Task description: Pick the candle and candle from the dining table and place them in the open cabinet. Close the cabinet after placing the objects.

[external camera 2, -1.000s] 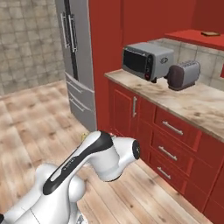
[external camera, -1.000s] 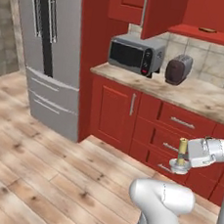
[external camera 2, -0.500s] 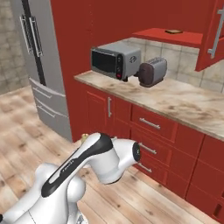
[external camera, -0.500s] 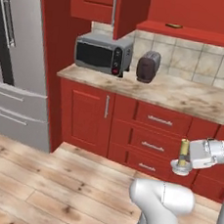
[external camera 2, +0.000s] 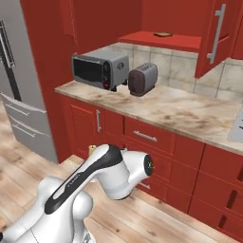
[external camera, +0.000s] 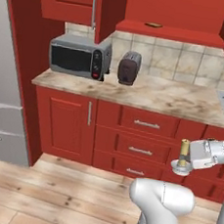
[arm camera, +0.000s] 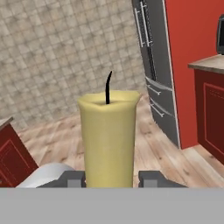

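Hand [external camera: 182,166] was pinched on the slim olive-gold candle [external camera: 183,151], which stood upright on its clear round dish [external camera: 180,167], carried in the air in front of the low red drawers [external camera: 143,135], below the bench front edge. In the hand view the candle [arm camera: 108,140] sat between the two dark fingertips [arm camera: 72,178], black wick up, with the grey fridge [arm camera: 153,65] and wood floor [arm camera: 65,140] behind it. On the bench [external camera: 160,97] a grey microwave [external camera: 78,56] sat at the left end against the wall, a dark toaster [external camera: 129,67] just beside it to its right. Above the bench the red wall cabinet [external camera 2: 161,19] was open, door [external camera 2: 216,35] swung out with its long grey bar handle [external camera 2: 218,33]. A small flat brown thing [external camera: 153,24] lay on the red inner shelf [external camera: 172,33]; too small to tell what it was. In the right base view the white arm [external camera 2: 95,175] covered the hand.
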